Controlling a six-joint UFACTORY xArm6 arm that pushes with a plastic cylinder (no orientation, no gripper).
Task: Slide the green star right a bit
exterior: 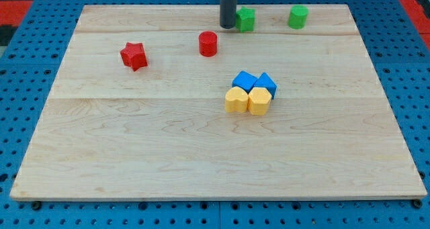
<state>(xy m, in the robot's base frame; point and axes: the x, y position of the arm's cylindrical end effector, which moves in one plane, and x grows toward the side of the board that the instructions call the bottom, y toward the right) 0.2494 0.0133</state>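
The green star [246,19] lies near the view's top edge of the wooden board [134,155], a little right of centre. My tip [228,25] stands right against the star's left side; whether it touches is hard to tell. The dark rod rises from it out of the view's top. A second green block [298,16], rounded like a cylinder, lies further to the view's right of the star, with a gap between them.
A red star [134,55] and a red cylinder [208,43] lie left of and below my tip. Two blue blocks [244,80] [266,83] and two yellow blocks [236,100] [259,101] sit clustered near the board's middle.
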